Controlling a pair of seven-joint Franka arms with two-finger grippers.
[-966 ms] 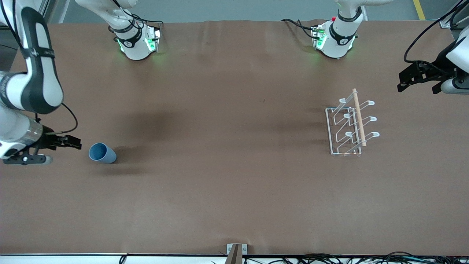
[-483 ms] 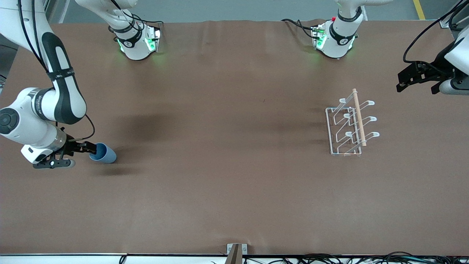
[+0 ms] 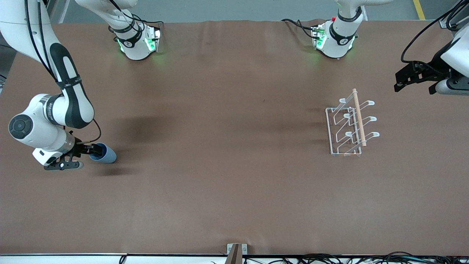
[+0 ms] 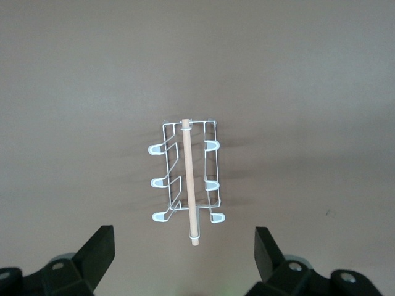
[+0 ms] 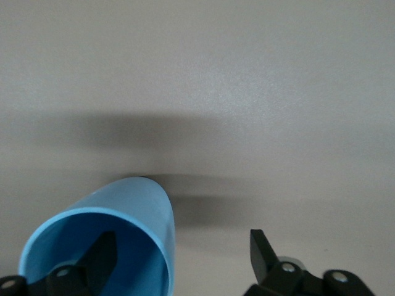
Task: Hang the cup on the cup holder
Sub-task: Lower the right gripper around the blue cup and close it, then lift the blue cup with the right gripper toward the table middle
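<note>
A: The small light blue plastic cup (image 3: pixel 104 154) stands upright at the right arm's end of the brown table (image 3: pixel 227 183). The right gripper (image 3: pixel 96 149) straddles its rim, one finger inside, jaws not yet clenched.

B: A thin rim pinch could slip or tip it. The left gripper (image 3: pixel 414 77) waits released, above the white wire cup holder (image 3: pixel 350 123).

You have two white arms with rounded links and glossy black bands at the joints. Thin black cables loop along each one. Both bases on the brown table (image 3: pixel 234 190) are white cylinders ringed in black, lit green low down; the left arm's base carries a small red part. The right gripper (image 3: pixel 96 149) and left gripper (image 3: pixel 402 81) are matte black, with round screws near the fingers (image 5: pixel 262 246).
</note>
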